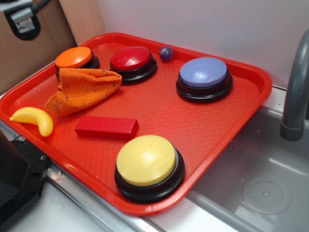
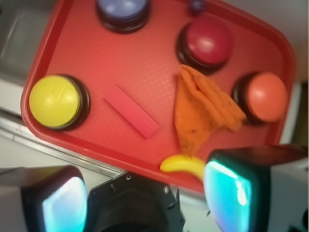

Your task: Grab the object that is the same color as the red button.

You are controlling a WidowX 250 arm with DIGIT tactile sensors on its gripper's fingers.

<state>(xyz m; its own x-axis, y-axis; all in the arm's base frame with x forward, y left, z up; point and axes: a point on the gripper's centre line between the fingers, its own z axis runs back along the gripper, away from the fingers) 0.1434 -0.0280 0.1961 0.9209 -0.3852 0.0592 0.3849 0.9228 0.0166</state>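
The small flat red block [image 1: 106,127] lies on the red tray [image 1: 203,130] in front of the orange cloth; in the wrist view the block [image 2: 131,111] lies diagonally mid-tray. The dark-red dome button [image 1: 131,59] sits at the tray's back; in the wrist view it [image 2: 208,41] is at upper right. My gripper [image 2: 145,200] shows in the wrist view and at the top left of the exterior view. Its jaws stand wide apart with nothing between them, high above the tray's near edge, well short of the block.
An orange button [image 1: 74,57], a blue-lilac button [image 1: 203,73], a yellow button [image 1: 146,161], an orange knitted cloth [image 1: 81,88], a yellow banana [image 1: 34,118] and a small purple ball [image 1: 166,53] share the tray. A sink basin [image 1: 260,188] and grey faucet [image 1: 293,96] are at right.
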